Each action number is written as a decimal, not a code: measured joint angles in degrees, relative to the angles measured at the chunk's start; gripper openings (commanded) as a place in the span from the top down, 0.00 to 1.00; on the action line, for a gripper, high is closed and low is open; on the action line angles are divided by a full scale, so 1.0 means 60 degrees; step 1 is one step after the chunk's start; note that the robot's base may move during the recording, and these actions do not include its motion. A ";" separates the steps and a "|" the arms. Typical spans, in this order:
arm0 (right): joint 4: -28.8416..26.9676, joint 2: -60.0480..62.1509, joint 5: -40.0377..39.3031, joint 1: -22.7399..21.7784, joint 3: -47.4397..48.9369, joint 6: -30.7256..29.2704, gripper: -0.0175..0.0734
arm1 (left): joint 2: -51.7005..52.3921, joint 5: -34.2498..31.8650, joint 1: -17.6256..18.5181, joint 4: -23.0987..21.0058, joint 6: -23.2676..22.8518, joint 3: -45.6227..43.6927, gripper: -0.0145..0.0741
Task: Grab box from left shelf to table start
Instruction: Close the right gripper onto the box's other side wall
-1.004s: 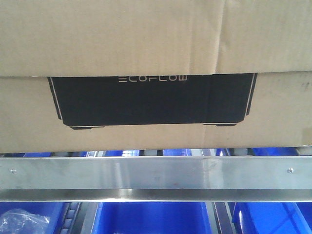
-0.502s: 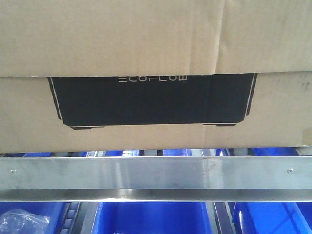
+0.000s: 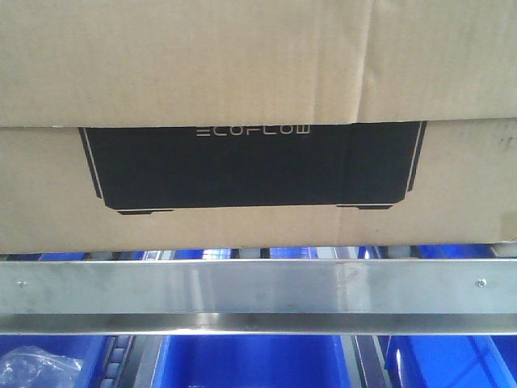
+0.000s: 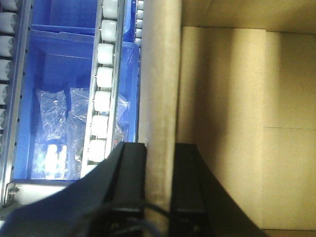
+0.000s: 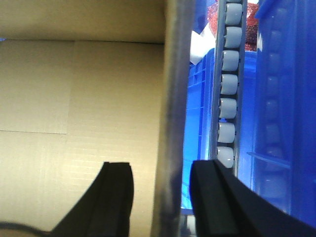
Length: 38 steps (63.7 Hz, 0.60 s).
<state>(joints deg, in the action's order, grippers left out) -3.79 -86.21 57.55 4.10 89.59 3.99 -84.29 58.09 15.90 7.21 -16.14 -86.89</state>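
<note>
Now: box (image 3: pixel 242 65) sits on left shelf (image 3: pixel 258 295), just behind the front rail. Left claw (image 4: pixel 159 170) pinches one side wall. Right claw (image 5: pixel 162 190) is spread wide, straddling the opposite wall.

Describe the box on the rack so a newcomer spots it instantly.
Find the shelf's brushed silver front rail. The box sits just above it, a wide brown corrugated carton. Its black panel with pale ECOFLOW lettering sets it apart from the blue bins below.
</note>
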 measured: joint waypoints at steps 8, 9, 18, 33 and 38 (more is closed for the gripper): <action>0.0041 0.0000 0.0042 0.0000 0.0000 0.0000 0.53 | 0.0000 0.0000 0.0000 0.0000 0.0000 0.0000 0.95; 0.0049 0.0000 0.0065 0.0000 0.0000 0.0000 0.56 | 0.0000 0.0000 0.0000 0.0000 0.0000 0.0000 0.95; 0.0150 0.0000 0.0104 0.0000 0.0000 0.0017 0.76 | 0.0000 0.0000 0.0000 -0.0016 0.0000 -0.0015 0.95; 0.0165 0.0000 0.0104 0.0000 0.0015 0.0035 0.75 | 0.0000 0.0000 0.0000 -0.0016 0.0000 -0.0015 0.95; 0.0165 0.0000 0.0104 0.0000 0.0015 0.0035 0.75 | 0.0000 0.0000 0.0000 -0.0016 0.0000 -0.0015 0.95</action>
<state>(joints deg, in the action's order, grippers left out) -2.80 -86.21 58.17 4.10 89.69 4.20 -84.29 58.09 15.90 7.12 -16.14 -86.98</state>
